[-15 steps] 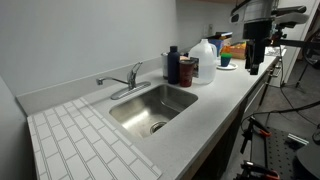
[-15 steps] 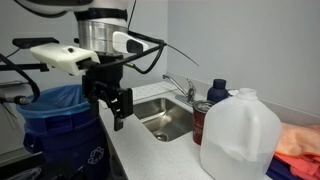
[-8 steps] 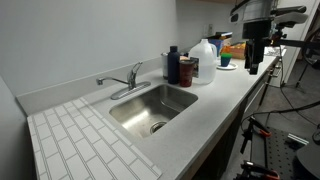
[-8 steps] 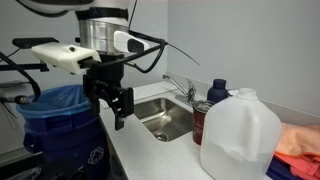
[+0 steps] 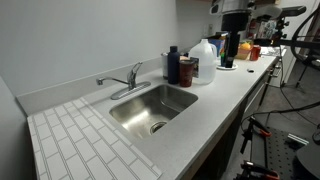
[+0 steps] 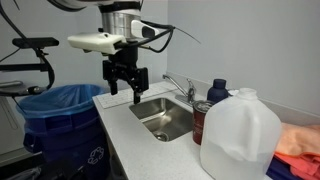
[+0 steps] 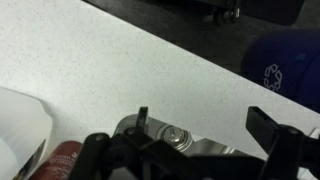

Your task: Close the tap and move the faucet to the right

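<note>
- Wrist view: the tool (image 7: 202,116) looks down on speckled bench (image 7: 90,60) with its two fingers spread wide and nothing between them, so we read it as open and empty.
- In both exterior views the arm has just shifted. Half a second ago the tool (image 6: 127,88) hung over the bench near its front edge; it is now over the bench, close to the sink (image 6: 150,120).
- We judge this as the approach only, since nothing has been touched yet.
- The tap (image 5: 136,70) stands behind the sink (image 5: 140,108), toward nine o'clock from the tool (image 5: 229,58) and well apart from it.
- The faucet (image 5: 112,79) juts from the same base toward nine o'clock in that frame. We cannot tell whether water is running.
- The pale bench (image 5: 225,95) also carries a white jug (image 5: 204,52) and a dark bottle (image 5: 172,62) between tool and tap, and a tiled patch (image 5: 80,140) at seven o'clock.
- Plain walls rise behind, and clutter crowds the far end.
</note>
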